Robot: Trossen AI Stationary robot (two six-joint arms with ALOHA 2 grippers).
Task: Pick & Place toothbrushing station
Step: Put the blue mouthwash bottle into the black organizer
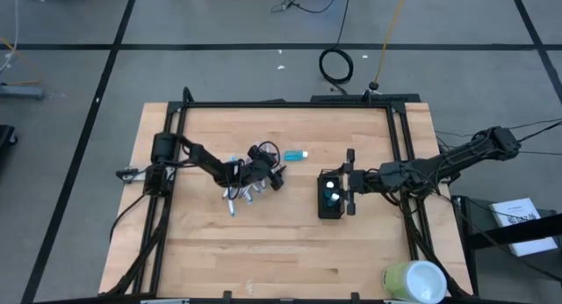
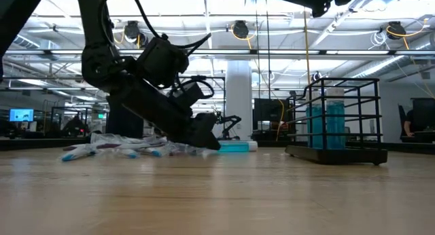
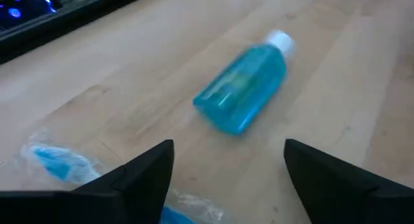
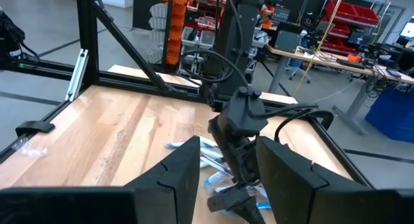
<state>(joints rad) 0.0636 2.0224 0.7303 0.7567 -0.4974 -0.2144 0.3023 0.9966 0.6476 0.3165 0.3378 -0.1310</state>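
The black wire holder (image 1: 331,199) (image 2: 336,119) stands on its base right of the table's middle, with blue bottles (image 2: 326,123) upright inside. A blue white-capped bottle (image 3: 242,88) (image 1: 295,155) lies on its side on the wood. Plastic-wrapped blue-and-white toothbrushes (image 1: 239,195) (image 2: 115,150) lie flat left of it. My left gripper (image 3: 229,143) (image 1: 274,168) is open, low over the table, slanting down toward the lying bottle, with nothing between its fingers. One wrapped brush (image 3: 55,160) lies beside one of its fingers. My right gripper (image 4: 226,143) (image 1: 344,183) is open, high over the holder.
A black frame (image 1: 290,104) runs along the table's far, left and right sides. A yellow-green and white cylinder (image 1: 413,282) stands at the near right corner. Bare wood lies toward the near edge (image 1: 263,260).
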